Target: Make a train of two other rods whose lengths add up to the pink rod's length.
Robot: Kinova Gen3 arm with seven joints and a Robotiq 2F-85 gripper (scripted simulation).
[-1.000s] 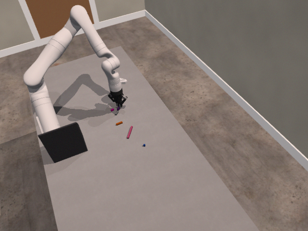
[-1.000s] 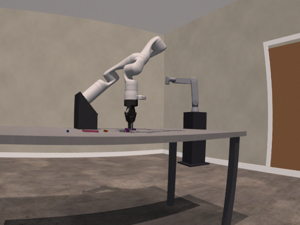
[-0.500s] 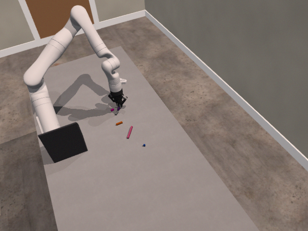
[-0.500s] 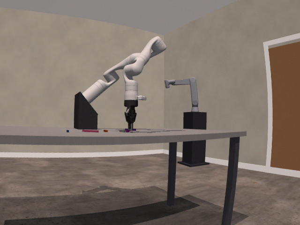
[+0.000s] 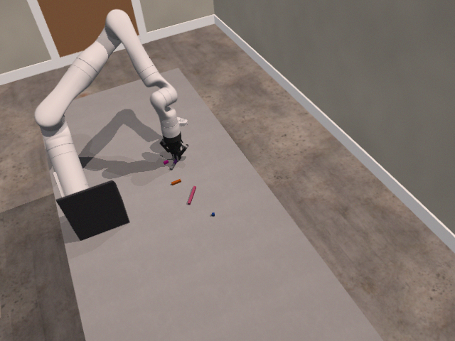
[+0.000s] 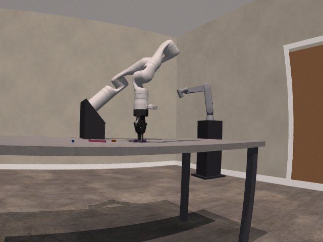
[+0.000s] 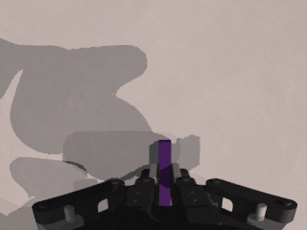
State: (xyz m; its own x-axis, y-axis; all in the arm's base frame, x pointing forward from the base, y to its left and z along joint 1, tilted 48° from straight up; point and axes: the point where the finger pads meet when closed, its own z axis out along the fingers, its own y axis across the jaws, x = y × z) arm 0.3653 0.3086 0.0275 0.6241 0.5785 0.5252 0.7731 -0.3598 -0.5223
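My gripper is shut on the purple rod, down at the level of the grey table. The rod sticks out forward between the fingers in the wrist view. A short magenta rod lies just left of the gripper. A small grey rod lies just in front of it. An orange rod, the long pink rod and a tiny blue rod lie farther along the table, apart from each other.
The arm's black wedge base stands at the table's left edge. A second grey arm on a black pedestal stands beyond the table. The table's edges lie far from the rods.
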